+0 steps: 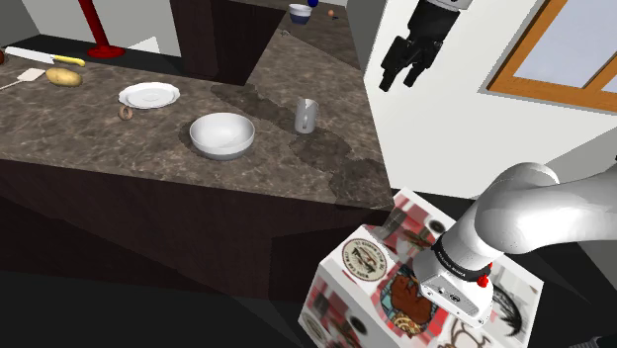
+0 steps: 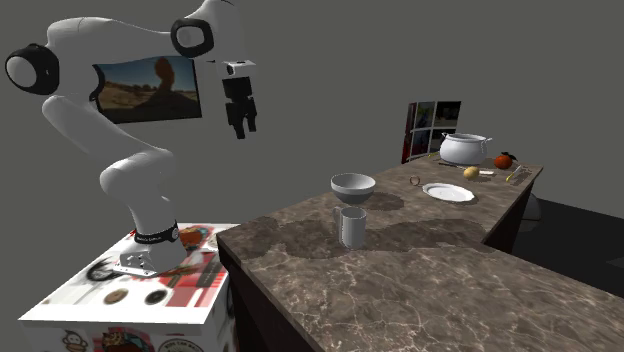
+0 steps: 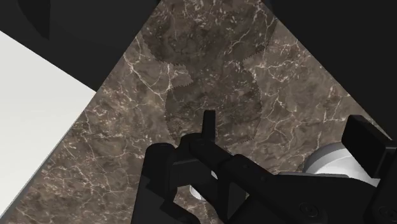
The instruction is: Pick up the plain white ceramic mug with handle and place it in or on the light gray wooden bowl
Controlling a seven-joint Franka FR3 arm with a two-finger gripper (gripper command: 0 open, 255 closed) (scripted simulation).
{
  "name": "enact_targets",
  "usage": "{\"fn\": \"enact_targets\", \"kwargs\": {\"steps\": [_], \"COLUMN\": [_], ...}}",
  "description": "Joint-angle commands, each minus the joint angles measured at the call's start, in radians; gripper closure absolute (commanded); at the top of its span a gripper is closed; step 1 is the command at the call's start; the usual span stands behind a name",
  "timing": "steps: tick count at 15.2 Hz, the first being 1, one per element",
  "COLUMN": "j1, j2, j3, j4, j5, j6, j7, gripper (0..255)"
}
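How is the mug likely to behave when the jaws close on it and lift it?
The mug stands upright and is taller than it is wide, so a sideways nudge could probably tip it. Its wall looks smooth and may slip unless squeezed firmly. It seems rigid and small, so it is likely light, though the handle on one side might shift its balance a little.

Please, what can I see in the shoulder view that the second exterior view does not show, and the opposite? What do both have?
Shoulder view, not the other: a window frame and a tall red post past the counter's far end.

Second exterior view, not the other: a white pot with a lid and a picture on the wall behind it.

Both: the pale grey mug, the pale bowl near it, the white plate, the potato, and the open black hand hanging above the dark stone counter, touching nothing.
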Motion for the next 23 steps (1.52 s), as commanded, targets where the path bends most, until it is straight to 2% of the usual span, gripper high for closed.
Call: {"fn": "enact_targets", "kwargs": {"steps": [1,12,23], "j1": [0.000,-0.015,-0.030], "j2": [0.000,0.405,0.845], "j3": [0.000,-0.072,-0.113], "j4": [0.000,0.125,0.409], "j5": [0.000,-0.042,-0.040], "j6": [0.000,0.220,0.319], "j7": [0.000,-0.145,-0.272], "gripper": [0,0,0]}}
